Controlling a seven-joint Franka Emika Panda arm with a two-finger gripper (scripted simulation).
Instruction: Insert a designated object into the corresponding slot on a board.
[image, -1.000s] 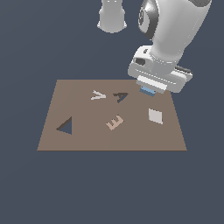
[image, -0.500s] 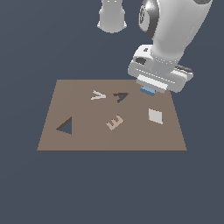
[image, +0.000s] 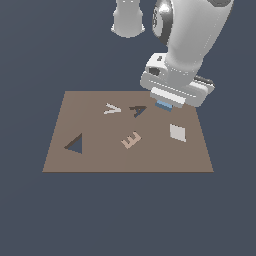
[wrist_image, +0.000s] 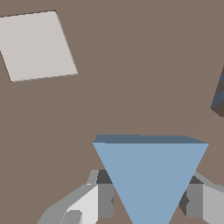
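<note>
Board (image: 100, 155): one, flat, brown, rectangular, on a dark blue-grey ground.

Slots (image: 75, 144): two, both empty, a dark solid triangle cut into the board near the exterior view's left edge, and the A-shaped cutout.

Block (image: 163, 104): one, light blue, triangular. In the exterior view only a sliver shows under the wrist housing, above the board's far part toward the exterior view's right, well apart from the triangular slot. In the wrist view the block (wrist_image: 150, 177) fills the lower middle of the picture, its broad edge away from the camera and its point toward it.

Gripper (wrist_image: 150, 199): one. Two grey fingers (wrist_image: 104, 199) stand on either side of the block, pressed against its sloping flanks, pinching it. Whether the block touches the board cannot be told.

Letter shapes: three, read as follows.
- V (image: 112, 109), pale, lying on its side, at the far middle of the board.
- A (image: 137, 110), dark, just beside the V toward the exterior view's right and near the block; a corner of the A (wrist_image: 218, 98) shows at the edge of the wrist view.
- E (image: 131, 140), beige, tilted, near the board's centre.

Tile (image: 177, 132): one, white, square, on the board toward the exterior view's right, nearer the camera than the block; the tile (wrist_image: 37, 45) is also seen in the wrist view, lying flat and apart from the block.

No brand or other writing is legible.
</note>
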